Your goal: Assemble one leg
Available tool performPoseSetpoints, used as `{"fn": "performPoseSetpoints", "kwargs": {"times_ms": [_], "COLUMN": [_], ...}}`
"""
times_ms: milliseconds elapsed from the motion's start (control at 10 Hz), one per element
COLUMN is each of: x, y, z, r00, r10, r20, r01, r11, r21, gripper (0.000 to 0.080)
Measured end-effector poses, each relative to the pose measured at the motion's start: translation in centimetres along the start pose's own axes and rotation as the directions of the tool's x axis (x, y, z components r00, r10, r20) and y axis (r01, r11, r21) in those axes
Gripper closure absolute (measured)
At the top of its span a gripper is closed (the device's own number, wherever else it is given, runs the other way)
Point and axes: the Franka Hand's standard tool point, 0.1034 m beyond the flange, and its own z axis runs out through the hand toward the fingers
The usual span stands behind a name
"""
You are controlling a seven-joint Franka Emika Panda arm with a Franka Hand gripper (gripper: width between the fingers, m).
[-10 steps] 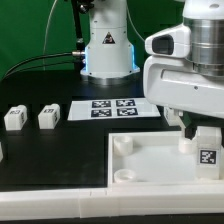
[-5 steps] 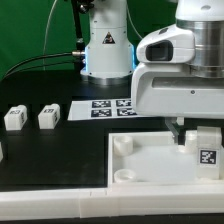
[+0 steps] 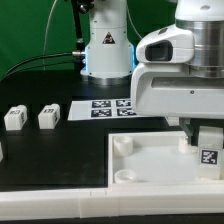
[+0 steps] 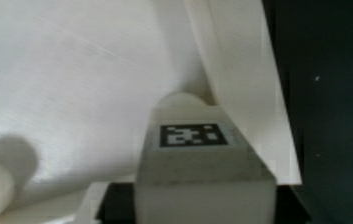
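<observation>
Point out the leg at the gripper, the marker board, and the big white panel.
leg (image 3: 208,148): exterior view, tagged face.
marker board (image 3: 92,108): exterior view, its left tags.
white panel (image 3: 150,165): exterior view, bare flat middle.

Gripper (image 3: 200,133) low over the white panel (image 3: 150,165) at the exterior view's right, mostly hidden by the arm housing. Tagged leg (image 3: 208,152) upright right under it, on the panel. Two loose legs (image 3: 14,118) (image 3: 49,116) sit side by side far left; marker board (image 3: 105,108) to their right.

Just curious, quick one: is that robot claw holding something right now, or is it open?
Gripper: closed on the leg, above the white panel.
</observation>
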Motion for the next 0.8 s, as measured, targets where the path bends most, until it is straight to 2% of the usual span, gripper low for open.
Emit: {"fn": "performPoseSetpoints", "kwargs": {"times_ms": [400,600,800], "x": [0.04,0.11,0.11], "y": [0.07,0.17,0.09], "z": [0.0,-0.02,0.0], "r00": [0.999,0.978,0.918], "r10": [0.048,0.207,0.396], "r20": [0.0,0.004,0.01], "r01": [-0.048,-0.207,-0.396], "r11": [0.999,0.978,0.918], "r21": [0.001,0.007,0.016], "gripper": [0.0509,0.0508,0.0508]}}
